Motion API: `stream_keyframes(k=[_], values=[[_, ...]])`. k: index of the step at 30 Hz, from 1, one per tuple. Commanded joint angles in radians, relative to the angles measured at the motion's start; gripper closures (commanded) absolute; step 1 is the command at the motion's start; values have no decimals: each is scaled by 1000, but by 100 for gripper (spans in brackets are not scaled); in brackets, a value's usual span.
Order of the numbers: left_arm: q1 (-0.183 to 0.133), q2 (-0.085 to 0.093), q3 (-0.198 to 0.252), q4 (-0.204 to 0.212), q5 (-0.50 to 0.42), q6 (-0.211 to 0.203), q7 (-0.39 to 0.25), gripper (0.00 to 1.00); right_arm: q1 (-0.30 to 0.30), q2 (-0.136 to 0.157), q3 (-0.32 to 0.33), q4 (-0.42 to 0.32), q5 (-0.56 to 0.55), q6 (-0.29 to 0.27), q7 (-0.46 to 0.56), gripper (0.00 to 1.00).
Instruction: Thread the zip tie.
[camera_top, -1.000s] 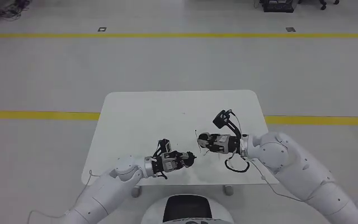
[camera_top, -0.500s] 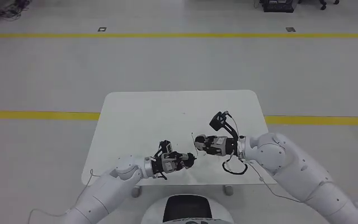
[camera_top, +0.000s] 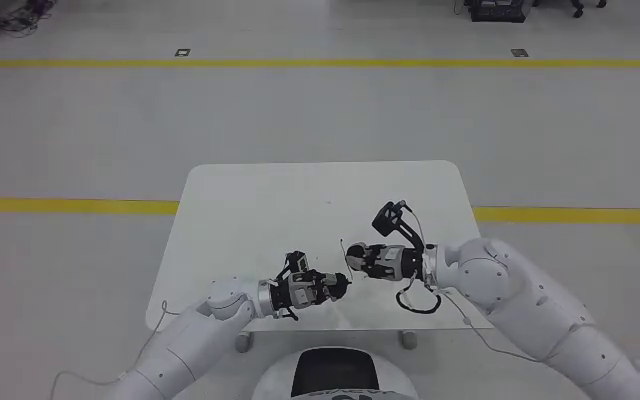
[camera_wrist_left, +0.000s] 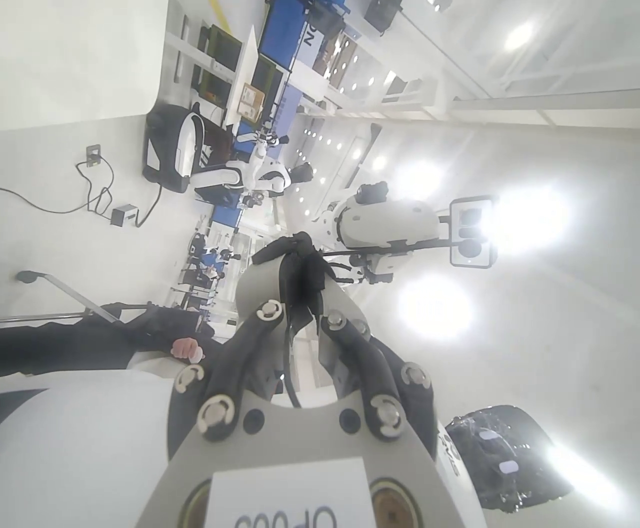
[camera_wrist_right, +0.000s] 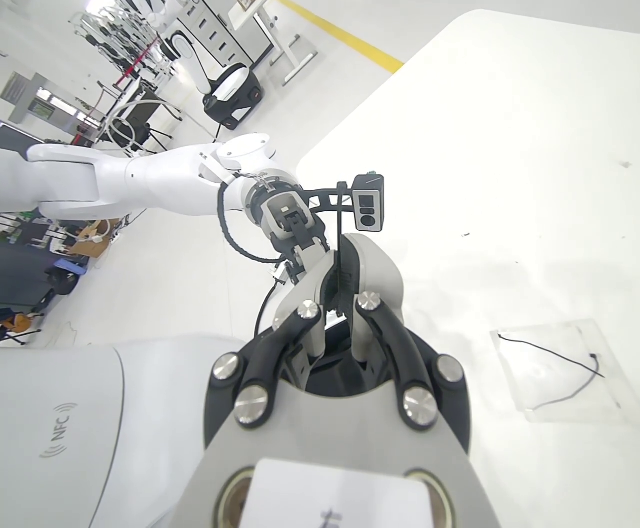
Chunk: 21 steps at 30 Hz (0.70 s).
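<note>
1. Zip tie (camera_wrist_right: 341, 215): a narrow black strap pinched in the right gripper (camera_wrist_right: 342, 265). Its free length stands straight out past the fingertips, in the air above the table (camera_wrist_right: 500, 125).
2. Fingers (camera_wrist_right: 372, 270) of the right gripper: clamped on the strap, one pad on each flat face.
3. Fingers (camera_wrist_left: 252, 292) of the left gripper (camera_wrist_left: 297, 255): drawn together at the tips. A thin black strand runs between them back toward the wrist. I take it to be the same tie's other end, but the head is too small to make out.
4. Handling, as judged:
   - Very light.
   - Springy along its length, so a long free tail will wag.
   - Smooth plastic that may slide lengthwise between the pads.
   - Not fragile, though a hard bend would probably leave a kink.
5. Hold points, as judged:
   - Take the tail close behind its tip, leaving only a short stiff stub to steer.
   - Take the head by its flat sides, with the slot uncovered and facing the tail.
6. Grippers: in the top view they face each other tip to tip over the near part of the table, close together but apart. The right one is slightly farther from the body.
7. Wrists: the left is rolled so its camera looks up toward the ceiling lights. The right looks down along its fingers at the tabletop.
8. Arms: both elbows are bent and held out to the sides, and the forearms converge in front of the body.
9. Also present: a clear sheet (camera_wrist_right: 525, 395) lying flat on the table with two more dark ties (camera_wrist_right: 550, 356) on it, well apart from both grippers.
</note>
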Motion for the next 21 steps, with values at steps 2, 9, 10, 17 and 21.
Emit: stream_keyframes(k=[2, 9, 10, 17, 21], values=[[0, 0, 0, 0, 0, 0, 0, 100, 3, 2, -6, 1, 0, 0, -2, 100], [0, 0, 0, 0, 0, 0, 0, 100, 16, 3, -23, 9, 7, 0, -5, 100], [0, 0, 0, 0, 0, 0, 0, 100, 18, 3, -25, 10, 8, 0, -5, 100], [0, 0, 0, 0, 0, 0, 0, 100, 31, 4, -39, 16, 14, 0, -8, 100], [0, 0, 0, 0, 0, 0, 0, 100, 37, 5, -47, 18, 16, 0, -9, 100]])
